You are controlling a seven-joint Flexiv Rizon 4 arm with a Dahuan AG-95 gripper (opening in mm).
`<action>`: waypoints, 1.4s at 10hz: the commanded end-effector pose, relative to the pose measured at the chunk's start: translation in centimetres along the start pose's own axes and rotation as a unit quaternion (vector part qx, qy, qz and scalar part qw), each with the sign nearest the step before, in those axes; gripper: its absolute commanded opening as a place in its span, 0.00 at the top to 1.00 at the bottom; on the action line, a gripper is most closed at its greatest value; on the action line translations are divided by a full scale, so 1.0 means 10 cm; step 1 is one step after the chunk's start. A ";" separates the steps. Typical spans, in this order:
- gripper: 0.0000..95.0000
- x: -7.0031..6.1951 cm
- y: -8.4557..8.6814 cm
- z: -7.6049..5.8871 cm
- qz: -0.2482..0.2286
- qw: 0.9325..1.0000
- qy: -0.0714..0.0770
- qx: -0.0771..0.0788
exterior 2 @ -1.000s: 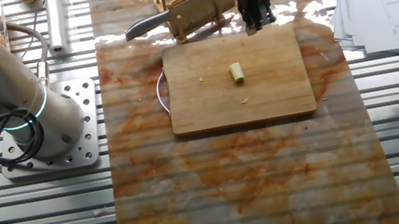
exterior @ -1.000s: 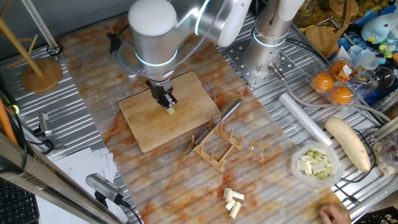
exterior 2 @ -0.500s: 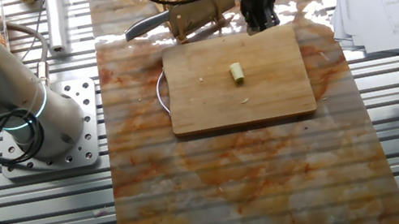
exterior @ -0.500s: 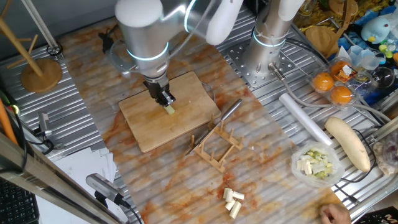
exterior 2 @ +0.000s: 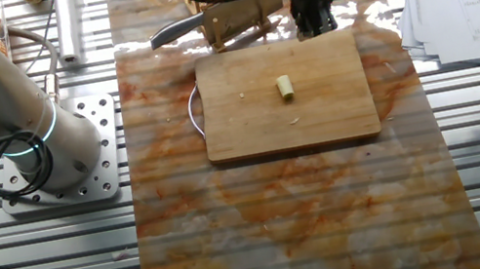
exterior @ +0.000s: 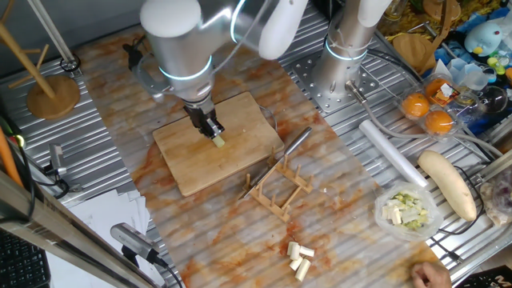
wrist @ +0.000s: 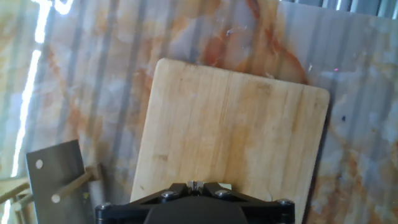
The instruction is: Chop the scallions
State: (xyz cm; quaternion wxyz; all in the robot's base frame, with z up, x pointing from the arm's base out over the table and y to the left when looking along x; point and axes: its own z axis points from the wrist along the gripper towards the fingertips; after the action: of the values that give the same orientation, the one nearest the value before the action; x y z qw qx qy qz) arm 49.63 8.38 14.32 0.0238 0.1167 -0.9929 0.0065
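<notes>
Scallion stub on board; gripper above, clear of it.
Scallion stub [exterior 2: 285, 87] lies loose mid wooden cutting board [exterior 2: 248, 123] on the bench. Gripper [exterior 2: 311, 25] hangs over the board's far edge, holding nothing; jaws are shut. Beyond: knife [exterior 2: 177, 31] on rack [exterior 2: 239, 16].

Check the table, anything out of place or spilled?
A few pale cut pieces lie loose on the mat near its front edge, away from the cutting board and the bowl. On the board, only one scallion stub; the knife rests on its rack.
</notes>
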 end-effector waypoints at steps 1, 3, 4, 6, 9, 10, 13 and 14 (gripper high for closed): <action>1.00 0.05 0.39 -0.15 -0.028 1.000 -0.003 0.006; 0.80 0.10 0.81 -0.23 -0.022 1.000 0.007 0.017; 0.60 0.15 1.00 -0.23 -0.026 0.999 0.008 0.019; 0.60 0.22 1.23 -0.15 -0.032 0.999 0.016 0.021; 0.60 0.29 1.36 -0.06 -0.048 0.998 0.027 0.017; 0.60 0.28 1.36 -0.05 -0.053 0.998 0.028 0.016; 0.60 0.28 1.36 -0.05 -0.058 0.998 0.031 0.016; 0.60 0.28 1.36 -0.06 -0.048 0.998 0.029 0.017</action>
State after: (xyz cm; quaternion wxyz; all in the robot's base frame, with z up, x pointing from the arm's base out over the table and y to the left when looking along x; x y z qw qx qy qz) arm 43.81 20.98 15.02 0.0527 0.1670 -0.9842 0.0261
